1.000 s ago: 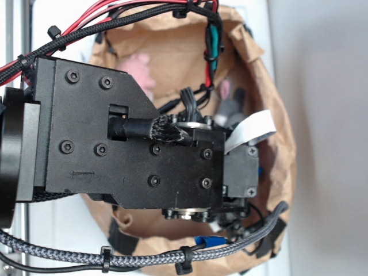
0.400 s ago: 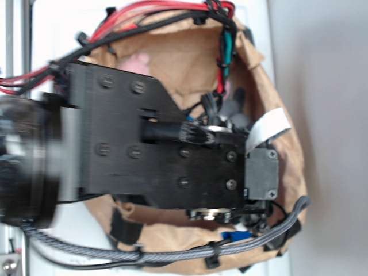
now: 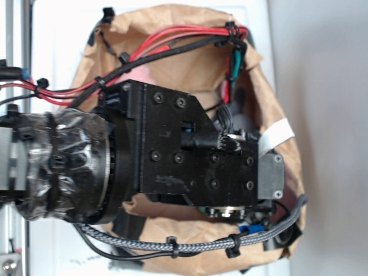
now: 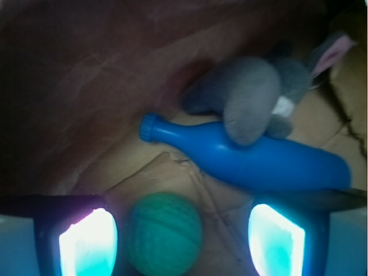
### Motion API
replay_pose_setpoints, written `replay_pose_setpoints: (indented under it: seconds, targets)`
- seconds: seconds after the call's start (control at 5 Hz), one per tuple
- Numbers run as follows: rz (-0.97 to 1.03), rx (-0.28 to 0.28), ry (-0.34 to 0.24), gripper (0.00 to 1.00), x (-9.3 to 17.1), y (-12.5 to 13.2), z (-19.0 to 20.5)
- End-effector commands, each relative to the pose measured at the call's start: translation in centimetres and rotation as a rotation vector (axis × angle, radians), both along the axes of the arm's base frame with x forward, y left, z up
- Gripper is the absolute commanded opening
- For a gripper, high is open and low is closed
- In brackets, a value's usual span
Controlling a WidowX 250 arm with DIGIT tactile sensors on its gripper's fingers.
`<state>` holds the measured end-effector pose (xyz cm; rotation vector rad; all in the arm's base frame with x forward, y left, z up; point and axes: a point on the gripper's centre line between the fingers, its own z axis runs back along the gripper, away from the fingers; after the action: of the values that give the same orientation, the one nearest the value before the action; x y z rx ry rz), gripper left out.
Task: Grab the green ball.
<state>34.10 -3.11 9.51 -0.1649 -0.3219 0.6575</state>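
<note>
jaws wide apart | green ball (image 4: 164, 234) between, seemingly untouched

In the wrist view the ball (image 4: 164, 234) sits at the bottom of the frame, between the two fingers (image 4: 87, 242) of the end effector (image 4: 181, 241), nearer the left one. Above it the bottle toy (image 4: 253, 158) lies across the middle, cap toward the left. The plush toy (image 4: 261, 98) rests on the bottle, upper right. All lie inside the paper bag (image 4: 86, 80).
</note>
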Motion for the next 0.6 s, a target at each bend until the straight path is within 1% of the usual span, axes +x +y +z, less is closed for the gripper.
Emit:
replay_pose_setpoints:
  seconds: [0.0, 0.2, 0.4]
  targets:
    - [-0.054, 0.035, -0.051, 1.00, 0.91, -2.22, -0.07]
    - [-0.087, -0.062, -0.053, 1.00, 0.75, -2.44, 0.67]
    - [-0.110, -0.043, -0.038, 1.00, 0.88, -2.90, -0.04]
